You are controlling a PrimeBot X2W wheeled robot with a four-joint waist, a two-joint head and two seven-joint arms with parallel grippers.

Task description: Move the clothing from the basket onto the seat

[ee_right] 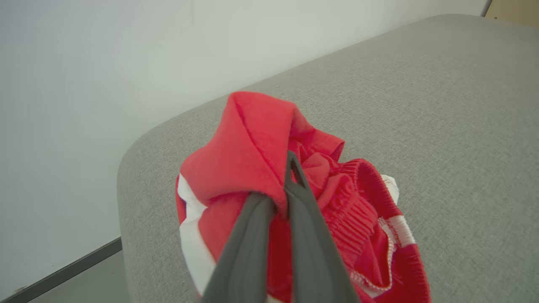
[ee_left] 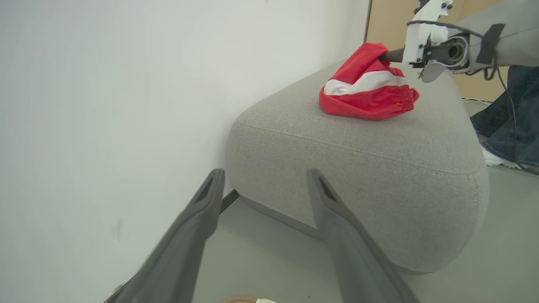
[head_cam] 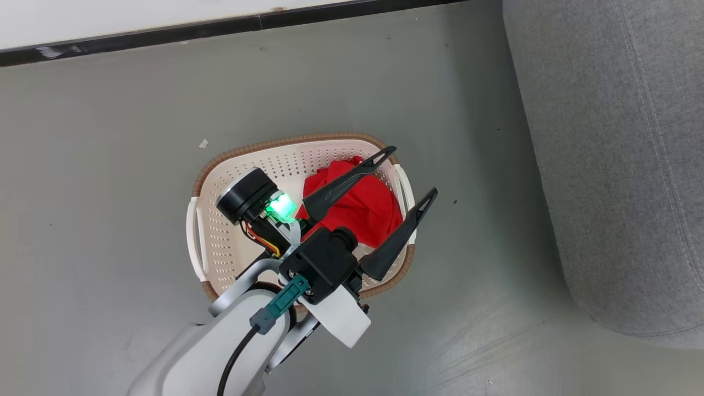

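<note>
Meanwhile the left gripper (head_cam: 413, 169) hangs over the basket (head_cam: 258, 165) with its fingers spread wide and empty, above a red garment (head_cam: 363, 212) crumpled in the basket's right half. On the seat (ee_left: 358, 168), the right gripper (ee_right: 290, 162) has its fingers pressed together, pinching a fold of a red-and-white garment (ee_left: 366, 94) that rests on the cushion near its rounded corner.

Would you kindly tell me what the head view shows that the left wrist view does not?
Head view: the inside of the basket, a red garment lying in it. Left wrist view: a red-and-white garment on the seat, the right gripper shut on it, and a person's leg. Both: the open left gripper, the grey seat and floor.
</note>
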